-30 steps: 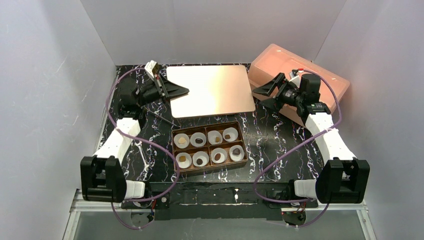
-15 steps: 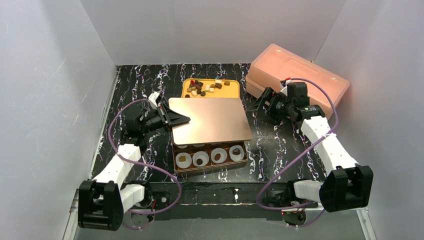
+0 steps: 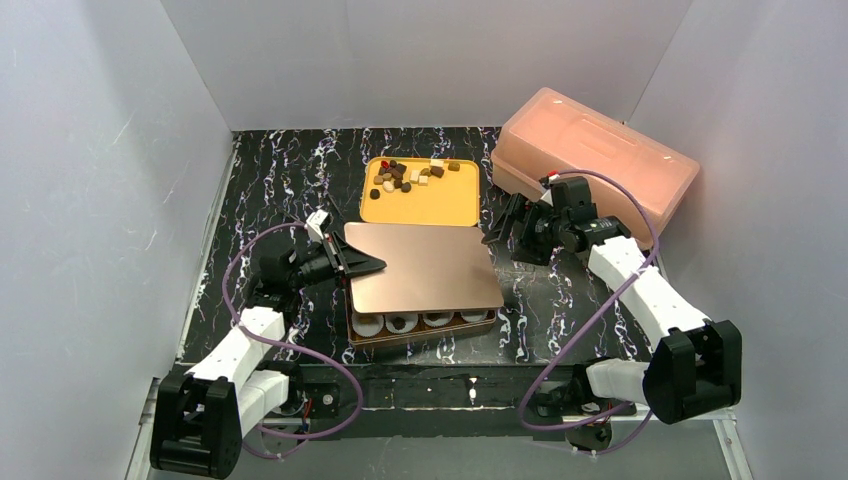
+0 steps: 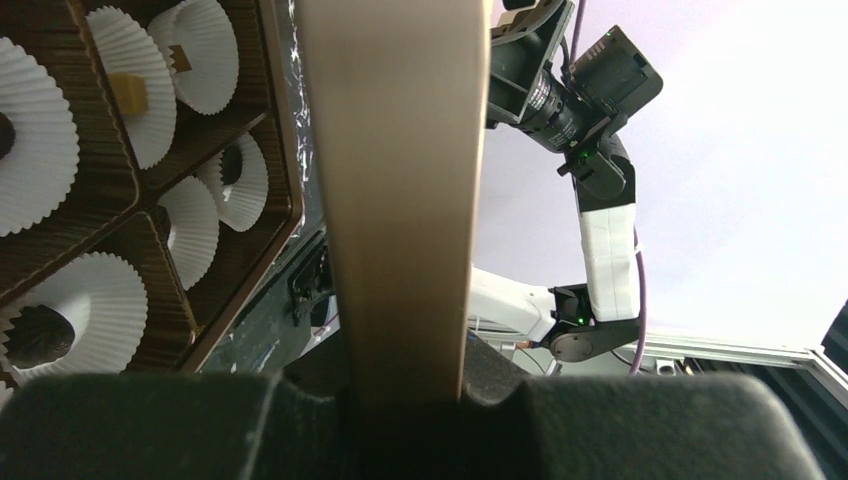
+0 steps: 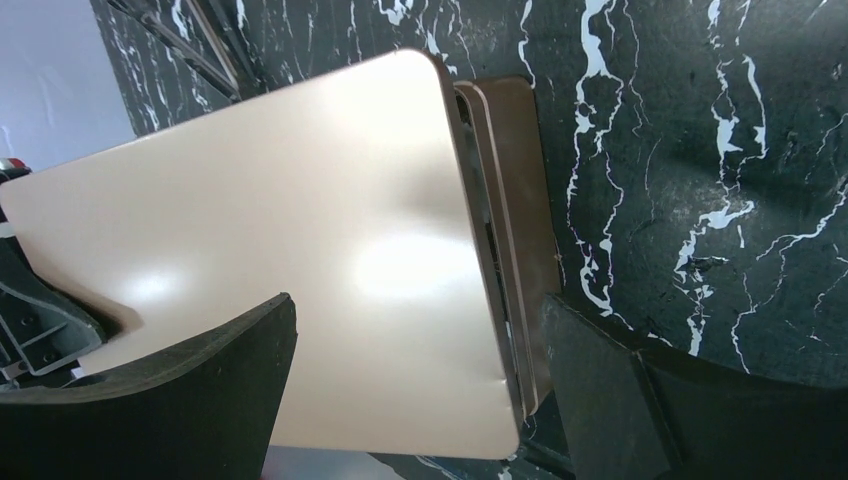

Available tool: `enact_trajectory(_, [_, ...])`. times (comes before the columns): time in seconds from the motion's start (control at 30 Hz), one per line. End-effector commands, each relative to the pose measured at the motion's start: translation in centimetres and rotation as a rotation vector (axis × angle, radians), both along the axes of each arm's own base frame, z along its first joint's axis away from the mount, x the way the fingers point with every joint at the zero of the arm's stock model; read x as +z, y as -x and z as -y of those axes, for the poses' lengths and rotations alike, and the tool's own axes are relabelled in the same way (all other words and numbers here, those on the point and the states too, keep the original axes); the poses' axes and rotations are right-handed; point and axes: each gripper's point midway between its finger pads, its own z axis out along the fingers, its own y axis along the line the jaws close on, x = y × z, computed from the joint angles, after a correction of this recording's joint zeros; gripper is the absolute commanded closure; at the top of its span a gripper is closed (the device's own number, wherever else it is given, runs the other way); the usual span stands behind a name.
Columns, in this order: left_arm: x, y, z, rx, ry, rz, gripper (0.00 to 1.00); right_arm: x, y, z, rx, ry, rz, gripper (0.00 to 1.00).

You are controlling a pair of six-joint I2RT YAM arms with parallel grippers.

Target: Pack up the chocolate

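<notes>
1. The chocolate (image 3: pixel 410 175) is lying in two places. A loose heap of dark, light brown and cream bits is sitting at the far end of the yellow tray (image 3: pixel 420 208). Single bits are resting in the paper cups (image 4: pixel 45 140) of the brown box (image 3: pixel 420 337), close to the arms.
2. Each bit is looking light, hard and a little slick. The round ones are likely rolling off at a nudge, and a hard squeeze is risking dents. Pinching one bit by its opposite sides, fingertips nearly together, is looking like the safest hold.
3. The copper lid (image 3: pixel 420 265) is hanging over the box, hiding the far row of cups and leaving the near row showing. It is not yet sitting down on the box.
4. The left claw (image 3: pixel 368 264) is clamping the lid's left edge, its jaws pinching the thin rim. The boxed chocolate is lying just below and beside it, and the tray heap is lying well apart, farther back.
5. The right claw (image 3: pixel 505 232) is standing wide and holding nothing, just beside the lid's far right corner. The tray heap is lying near it, to its far left.
</notes>
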Motion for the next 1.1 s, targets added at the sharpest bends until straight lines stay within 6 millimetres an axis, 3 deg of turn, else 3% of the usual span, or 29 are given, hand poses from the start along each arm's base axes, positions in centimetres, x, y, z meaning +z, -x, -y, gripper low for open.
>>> enact_trajectory(0.0, [0.2,0.1,0.1,0.001,0.000,0.066,1.00,-0.6,-0.4,-0.7,0.017,0.015,0.018,0.02])
enact_trajectory(0.5, [-1.7,0.0,0.3,-0.026,-0.013,0.038,1.00,-3.6,1.1,-2.3,0.077,0.028,-0.050,0.02])
enact_trajectory(1.07, [-2.6,1.8,0.1,-0.077,-0.050,0.006,1.00,-4.9,2.0,-2.4,0.088,0.045,-0.080,0.02])
